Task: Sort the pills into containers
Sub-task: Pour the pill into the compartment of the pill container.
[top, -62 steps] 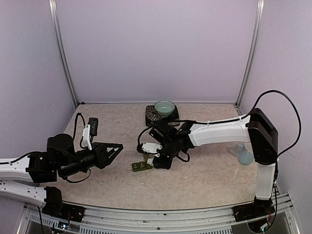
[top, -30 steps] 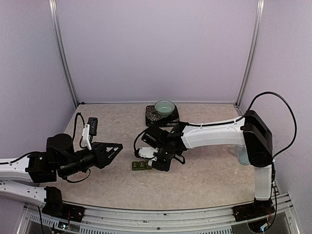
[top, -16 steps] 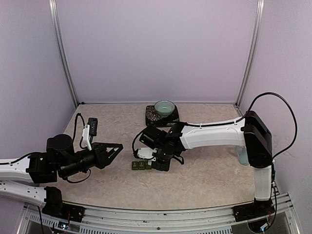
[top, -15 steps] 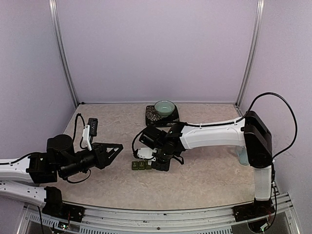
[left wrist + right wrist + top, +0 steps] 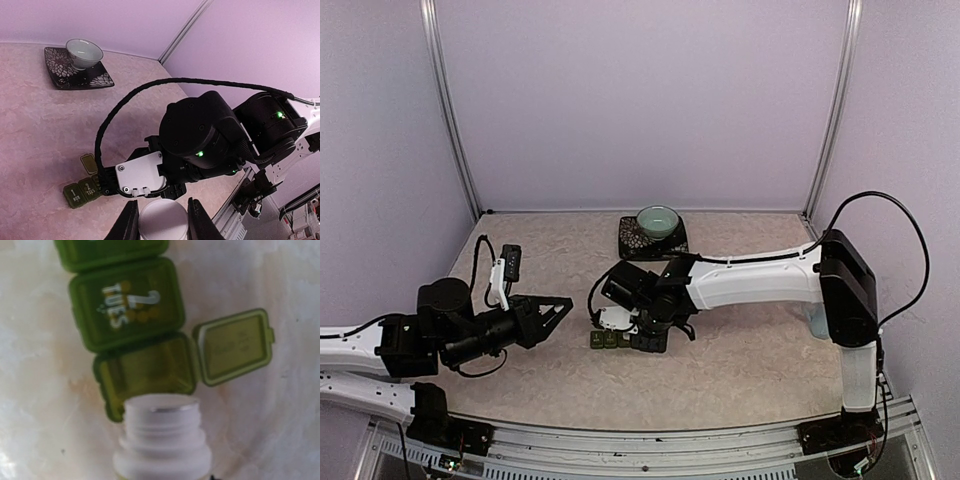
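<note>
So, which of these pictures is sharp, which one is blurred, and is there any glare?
Right wrist view: soft overall, the white bottle near the lens most blurred, though TUES on the green pill organizer is readable. Left wrist view: sharp on the bowl; the white cap at the bottom edge is soft. Top view: evenly lit, faint shadows, no glare.

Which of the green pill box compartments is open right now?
The end compartment beside the TUES one, nearest the white bottle; its lid is flipped aside.

On containers [image 5: 608, 340]: middle lid [image 5: 125, 302] reads "2 TUES"; end lid [image 5: 74, 195] shows "1", word beneath unreadable.
</note>
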You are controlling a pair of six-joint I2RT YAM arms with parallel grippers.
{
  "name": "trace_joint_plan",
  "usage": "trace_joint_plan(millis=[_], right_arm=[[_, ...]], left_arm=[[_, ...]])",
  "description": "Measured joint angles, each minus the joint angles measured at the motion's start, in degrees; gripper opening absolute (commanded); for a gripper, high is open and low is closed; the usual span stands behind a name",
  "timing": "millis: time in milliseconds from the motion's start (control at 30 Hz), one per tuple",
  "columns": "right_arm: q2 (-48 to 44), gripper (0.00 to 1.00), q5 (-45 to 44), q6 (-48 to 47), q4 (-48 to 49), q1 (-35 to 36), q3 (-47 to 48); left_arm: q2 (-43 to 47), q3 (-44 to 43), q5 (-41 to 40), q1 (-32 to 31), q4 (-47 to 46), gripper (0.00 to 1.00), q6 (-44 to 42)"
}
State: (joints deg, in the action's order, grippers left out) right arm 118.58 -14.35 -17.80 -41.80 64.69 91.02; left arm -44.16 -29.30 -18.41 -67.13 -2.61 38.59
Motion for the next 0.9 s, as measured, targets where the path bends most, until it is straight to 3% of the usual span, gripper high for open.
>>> trace_joint_plan(millis=[900], right_arm=[[0.13, 0.27, -6.99, -4.46, 1.33, 2.82, -1.07]], left_arm=[[0.20, 1.09, 0.04, 0.00, -0.85, 0.27, 0.63]])
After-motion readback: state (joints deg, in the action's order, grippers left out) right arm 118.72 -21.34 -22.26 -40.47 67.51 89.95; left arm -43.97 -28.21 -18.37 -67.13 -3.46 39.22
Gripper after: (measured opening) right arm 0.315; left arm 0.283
